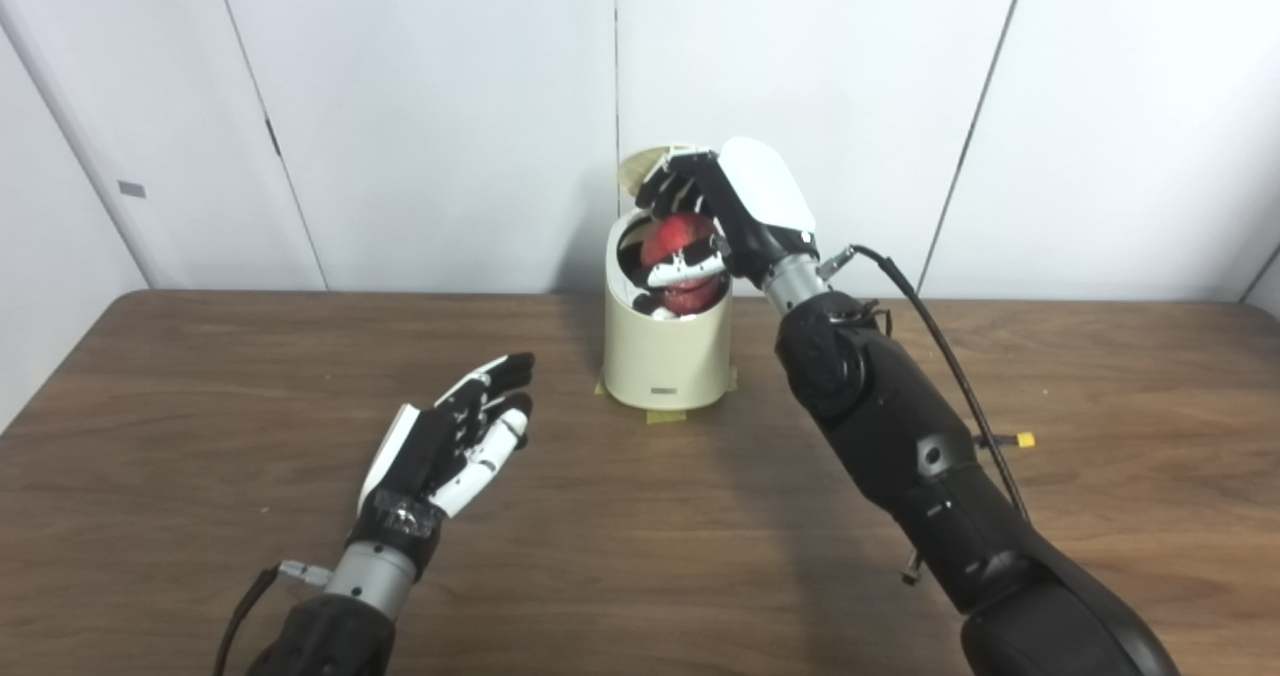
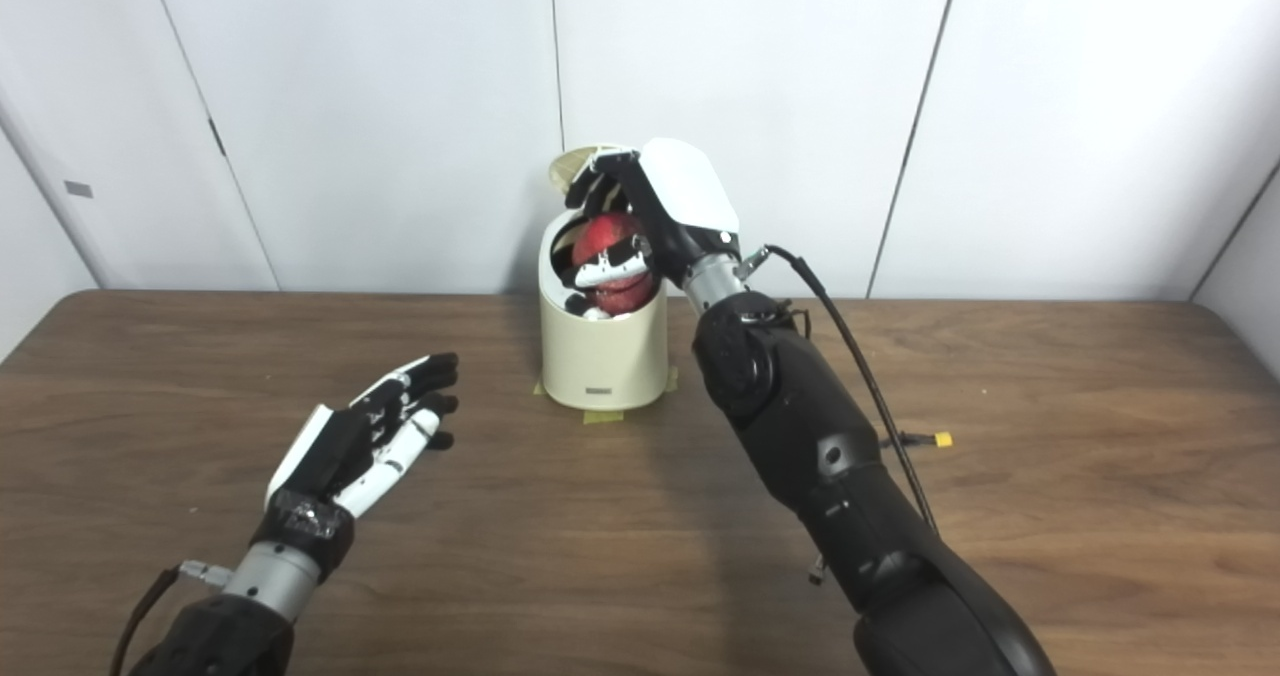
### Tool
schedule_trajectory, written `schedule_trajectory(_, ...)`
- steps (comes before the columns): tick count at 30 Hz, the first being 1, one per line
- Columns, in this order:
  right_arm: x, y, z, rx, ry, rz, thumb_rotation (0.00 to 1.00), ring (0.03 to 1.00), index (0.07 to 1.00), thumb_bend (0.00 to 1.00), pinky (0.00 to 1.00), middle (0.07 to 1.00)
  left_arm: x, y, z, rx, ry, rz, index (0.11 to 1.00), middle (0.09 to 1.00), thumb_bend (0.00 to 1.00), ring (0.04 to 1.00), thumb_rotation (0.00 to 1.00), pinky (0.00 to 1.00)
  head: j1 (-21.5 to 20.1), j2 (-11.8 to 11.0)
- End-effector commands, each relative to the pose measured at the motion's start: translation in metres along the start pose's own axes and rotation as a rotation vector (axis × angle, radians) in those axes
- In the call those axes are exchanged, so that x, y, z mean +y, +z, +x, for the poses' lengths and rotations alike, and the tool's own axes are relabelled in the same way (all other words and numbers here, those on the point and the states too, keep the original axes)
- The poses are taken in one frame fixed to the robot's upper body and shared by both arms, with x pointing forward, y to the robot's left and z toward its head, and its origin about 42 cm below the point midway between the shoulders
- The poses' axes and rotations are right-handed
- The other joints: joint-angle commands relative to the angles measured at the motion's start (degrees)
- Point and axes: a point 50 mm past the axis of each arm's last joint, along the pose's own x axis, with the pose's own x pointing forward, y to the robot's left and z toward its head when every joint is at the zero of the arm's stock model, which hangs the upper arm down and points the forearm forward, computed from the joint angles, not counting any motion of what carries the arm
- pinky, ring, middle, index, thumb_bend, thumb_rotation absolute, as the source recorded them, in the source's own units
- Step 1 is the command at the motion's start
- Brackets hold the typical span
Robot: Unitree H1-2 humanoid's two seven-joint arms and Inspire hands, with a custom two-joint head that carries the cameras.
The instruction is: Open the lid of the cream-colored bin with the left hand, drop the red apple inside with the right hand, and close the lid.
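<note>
So the right hand (image 1: 715,221) has its fingers wrapped around the red apple (image 1: 680,246), holding it right in the mouth of the cream-colored bin (image 1: 665,356), whose lid (image 1: 645,164) is flipped up at 12 o'clock. The left hand (image 1: 455,441) sits empty with fingers spread over the tabletop (image 1: 200,406), at the bin's 8 o'clock.

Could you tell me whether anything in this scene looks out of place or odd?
Nothing is spilled or damaged. One oddity: the cream-colored bin has its lid standing open unheld, while the left hand hovers open, away from it. The right hand holds the red apple in the bin's opening. Tape shows at the bin's base.
</note>
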Motion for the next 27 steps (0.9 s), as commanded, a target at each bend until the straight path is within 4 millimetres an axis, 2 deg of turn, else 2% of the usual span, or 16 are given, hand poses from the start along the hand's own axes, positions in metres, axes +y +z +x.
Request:
schedule_trajectory(1, -0.0257, 0.0229, 0.0282, -0.087, -0.098, 0.002, 0.0, 0.39, 0.516, 0.5, 0.37, 0.504, 0.0024, 0.0121, 0.0044, -0.054, 0.015, 0.015, 0.876, 0.883, 0.32, 0.844, 0.57, 0.74, 0.0, 0.1)
schedule_trajectory(9, -0.0211, 0.028, 0.0293, -0.076, -0.076, 0.029, 0.0, 0.397, 0.514, 0.5, 0.37, 0.506, 0.0002, 0.0121, 0.0032, -0.056, 0.017, 0.017, 0.887, 0.89, 0.31, 0.849, 0.56, 0.74, 0.0, 0.4)
schedule_trajectory(11, -0.02, 0.0291, 0.0296, -0.06, -0.041, -0.013, 0.0, 0.453, 0.502, 0.51, 0.38, 0.519, -0.0005, 0.0123, 0.003, -0.056, 0.02, 0.016, 0.884, 0.889, 0.32, 0.844, 0.57, 0.74, 0.0, 0.4)
schedule_trajectory(12, -0.0197, 0.0293, 0.0299, -0.055, -0.026, -0.036, 0.0, 0.509, 0.488, 0.52, 0.43, 0.52, -0.001, 0.0126, 0.0029, -0.057, 0.021, 0.015, 0.882, 0.888, 0.32, 0.842, 0.57, 0.74, 0.1, 0.5)
schedule_trajectory(13, -0.0194, 0.0291, 0.0299, -0.051, -0.014, -0.055, 0.07, 0.577, 0.49, 0.52, 0.51, 0.585, -0.0014, 0.0126, 0.0029, -0.057, 0.022, 0.015, 0.881, 0.886, 0.32, 0.84, 0.57, 0.74, 0.1, 0.6)
schedule_trajectory(15, -0.0191, 0.0282, 0.0292, -0.043, 0.007, -0.079, 0.12, 0.71, 0.494, 0.52, 0.67, 0.685, -0.0021, 0.0123, 0.0028, -0.056, 0.025, 0.015, 0.878, 0.884, 0.32, 0.838, 0.56, 0.74, 0.2, 0.6)
schedule_trajectory(16, -0.0192, 0.0274, 0.0286, -0.039, 0.014, -0.088, 0.13, 0.751, 0.576, 0.72, 0.72, 0.718, -0.0025, 0.0123, 0.0025, -0.056, 0.025, 0.014, 0.878, 0.883, 0.32, 0.839, 0.56, 0.74, 0.3, 0.7)
schedule_trajectory(17, -0.0192, 0.0265, 0.0278, -0.034, 0.02, -0.099, 0.14, 0.789, 0.627, 0.82, 0.77, 0.749, -0.003, 0.0122, 0.0021, -0.055, 0.027, 0.013, 0.879, 0.884, 0.32, 0.841, 0.56, 0.74, 0.7, 0.7)
schedule_trajectory(19, -0.0195, 0.0249, 0.0261, -0.026, 0.033, -0.117, 0.19, 0.866, 0.693, 0.92, 0.86, 0.812, -0.004, 0.0118, 0.0017, -0.054, 0.029, 0.009, 0.878, 0.881, 0.32, 0.842, 0.56, 0.74, 1.1, 0.7)
schedule_trajectory(22, -0.0202, 0.0235, 0.024, -0.017, 0.05, -0.132, 0.22, 0.943, 0.745, 0.94, 0.96, 0.882, -0.0053, 0.0115, 0.0025, -0.051, 0.032, 0.01, 0.871, 0.871, 0.31, 0.837, 0.55, 0.72, 1.2, 0.7)
schedule_trajectory(27, -0.0212, 0.0242, 0.0223, -0.01, 0.056, -0.155, 0.25, 0.978, 0.78, 0.94, 1.0, 0.91, -0.0053, 0.0105, 0.0034, -0.043, 0.032, 0.023, 0.862, 0.878, 0.29, 0.836, 0.53, 0.72, 1.0, 0.9)
